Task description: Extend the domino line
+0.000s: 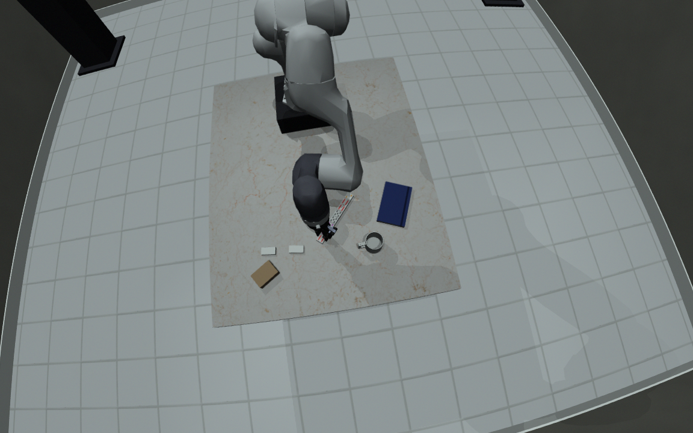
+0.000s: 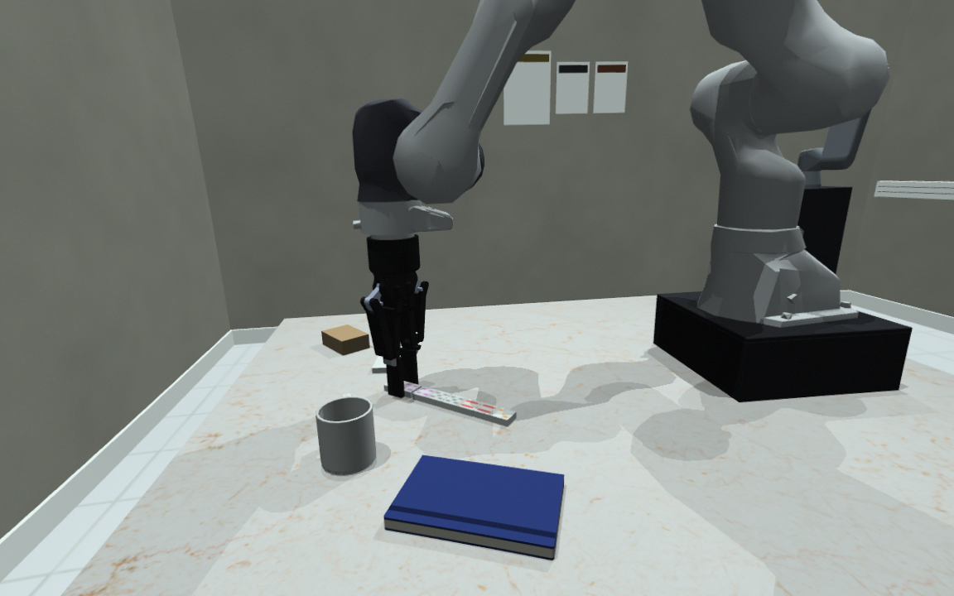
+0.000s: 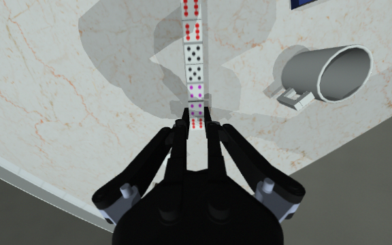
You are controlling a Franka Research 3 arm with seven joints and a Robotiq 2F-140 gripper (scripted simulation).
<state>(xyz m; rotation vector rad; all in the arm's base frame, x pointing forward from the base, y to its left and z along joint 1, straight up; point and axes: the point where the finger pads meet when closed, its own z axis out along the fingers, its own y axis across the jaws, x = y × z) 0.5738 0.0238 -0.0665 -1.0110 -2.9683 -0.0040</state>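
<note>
Black gripper (image 3: 196, 117) over a white domino (image 3: 196, 117) showing purple pips on one half, red pips on the other. Beyond it the line of dominoes (image 3: 193, 51), white tiles: purple pips, then black pips twice over, then red pips. Cream marble table (image 2: 688, 482), veined in orange. Grey mug (image 2: 345, 434), paler rim. Deep blue book (image 2: 477, 500) with a grey page edge. Tan block (image 1: 264, 273). Two plain white face-down dominoes (image 1: 268, 250) (image 1: 295, 248). Pale grey arm (image 2: 762, 133), dark wrist, black base (image 2: 836, 370).
</note>
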